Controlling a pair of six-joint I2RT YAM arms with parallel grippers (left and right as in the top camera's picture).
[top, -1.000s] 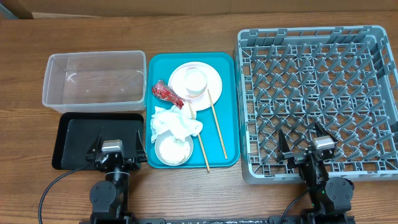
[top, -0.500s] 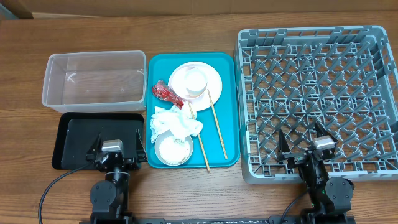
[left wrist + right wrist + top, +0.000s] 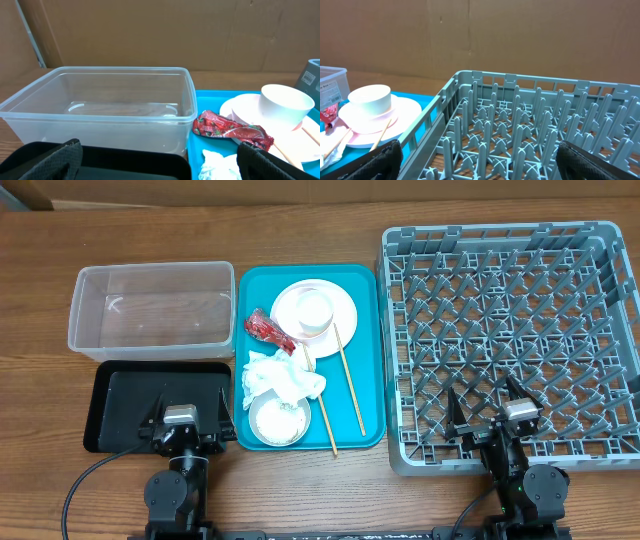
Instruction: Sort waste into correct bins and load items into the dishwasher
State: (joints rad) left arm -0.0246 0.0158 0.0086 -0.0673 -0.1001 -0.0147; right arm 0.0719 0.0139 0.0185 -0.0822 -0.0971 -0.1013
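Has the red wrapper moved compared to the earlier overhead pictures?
No. The red wrapper lies at the same spot near the left edge of the teal tray, beside the plate.

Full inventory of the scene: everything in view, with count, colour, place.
tub: 1, clear, rear left
black tray: 1, black, in front of tub
teal tray: 1, teal, centre
plate: 1, pale, rear of teal tray
cup: 1, white, on plate
wrapper: 1, red, left of plate
tissue: 1, white, mid teal tray
bowl: 1, white, front of teal tray
chopsticks: 2, wood, right half of teal tray
rack: 1, grey, right
table: 1, brown
left gripper: open, over black tray
right gripper: open, over rack's front
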